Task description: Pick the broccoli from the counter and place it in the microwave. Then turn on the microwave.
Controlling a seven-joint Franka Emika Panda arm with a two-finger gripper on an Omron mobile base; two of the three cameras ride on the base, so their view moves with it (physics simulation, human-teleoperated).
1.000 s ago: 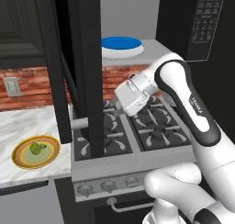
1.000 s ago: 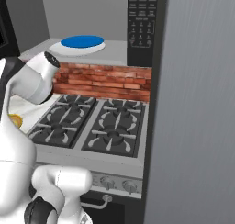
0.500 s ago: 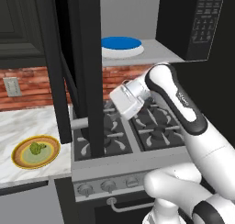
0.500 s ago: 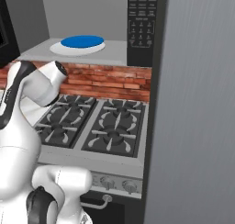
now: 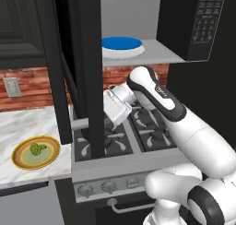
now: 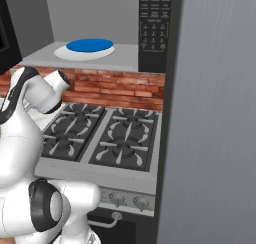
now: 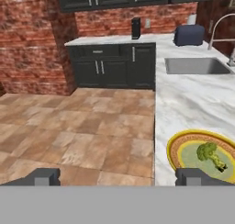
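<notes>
Right now the step in hand looks like the reach toward the broccoli (image 5: 38,149), which sits on a plate (image 5: 20,160) on the marble table (image 5: 23,127), left of the stove (image 5: 138,136) and well apart from the end effector (image 7: 117,176). The end effector is spread wide and carries nothing; in the hand view its tips frame floor and table edge, with the floret just above the right tip.

To do it well, I judge the hand should swing further over the plate, centre the floret between the tips, then come down from above and close on the lumpy head rather than the plate's rim. The open microwave door (image 5: 87,72) stands between arm and plate, so skirt it.

Count: one broccoli, one yellow-rimmed plate, one blue plate (image 5: 122,44) in the microwave (image 5: 198,21), one sink (image 7: 195,65), one toaster (image 7: 189,35).
</notes>
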